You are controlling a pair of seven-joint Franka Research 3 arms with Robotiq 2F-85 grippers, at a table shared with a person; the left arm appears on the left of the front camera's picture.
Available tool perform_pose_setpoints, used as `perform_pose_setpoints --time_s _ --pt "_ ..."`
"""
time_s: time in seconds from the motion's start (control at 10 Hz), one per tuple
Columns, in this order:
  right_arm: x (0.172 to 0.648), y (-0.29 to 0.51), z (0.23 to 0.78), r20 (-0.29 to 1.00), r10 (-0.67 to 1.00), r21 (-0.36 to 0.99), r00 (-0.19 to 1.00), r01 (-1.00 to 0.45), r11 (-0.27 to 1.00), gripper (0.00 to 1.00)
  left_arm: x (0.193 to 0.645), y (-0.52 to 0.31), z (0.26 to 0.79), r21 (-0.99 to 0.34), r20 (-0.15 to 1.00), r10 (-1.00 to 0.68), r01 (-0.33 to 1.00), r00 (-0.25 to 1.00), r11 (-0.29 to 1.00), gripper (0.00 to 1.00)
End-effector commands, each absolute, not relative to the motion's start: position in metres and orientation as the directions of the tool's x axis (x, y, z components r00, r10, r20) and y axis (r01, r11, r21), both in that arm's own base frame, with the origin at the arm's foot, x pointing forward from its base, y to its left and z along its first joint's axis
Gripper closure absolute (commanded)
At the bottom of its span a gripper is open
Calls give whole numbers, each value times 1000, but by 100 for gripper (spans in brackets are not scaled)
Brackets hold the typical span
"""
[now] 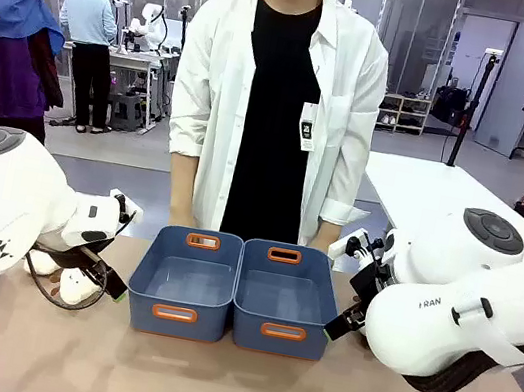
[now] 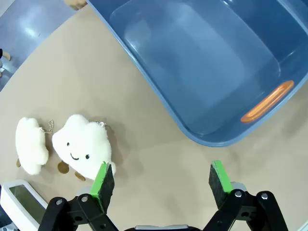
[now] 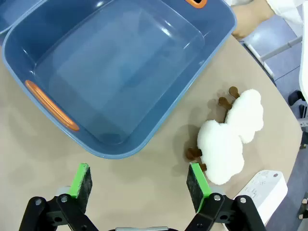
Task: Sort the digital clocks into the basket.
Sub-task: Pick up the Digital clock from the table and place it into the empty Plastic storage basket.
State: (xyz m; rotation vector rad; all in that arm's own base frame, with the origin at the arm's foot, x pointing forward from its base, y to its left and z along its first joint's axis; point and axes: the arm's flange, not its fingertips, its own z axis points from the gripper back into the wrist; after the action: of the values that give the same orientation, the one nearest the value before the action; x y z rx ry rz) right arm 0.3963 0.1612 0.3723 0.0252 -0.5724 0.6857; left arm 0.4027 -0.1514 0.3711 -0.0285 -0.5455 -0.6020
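Starting the sort: left gripper (image 2: 161, 177) and right gripper (image 3: 139, 179), fingers spread and empty, should straddle the left digital clock (image 2: 19, 202) and right digital clock (image 3: 263, 188), lying near plush toys (image 2: 82, 144), outside the basket (image 2: 202, 62).

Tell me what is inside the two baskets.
Nothing seen: the left basket and the right basket show bare blue floors. The near walls hide a strip of each floor.
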Motion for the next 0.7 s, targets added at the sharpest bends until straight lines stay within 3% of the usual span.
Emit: perform_pose_setpoints --time_s 0.0,0.6 --pt "396 161 372 507 591 -161 627 -605 780 0 403 -151 371 130 496 -531 545 688 828 0" --pt "396 161 372 507 591 -161 627 -605 780 0 403 -151 371 130 496 -531 545 688 828 0"
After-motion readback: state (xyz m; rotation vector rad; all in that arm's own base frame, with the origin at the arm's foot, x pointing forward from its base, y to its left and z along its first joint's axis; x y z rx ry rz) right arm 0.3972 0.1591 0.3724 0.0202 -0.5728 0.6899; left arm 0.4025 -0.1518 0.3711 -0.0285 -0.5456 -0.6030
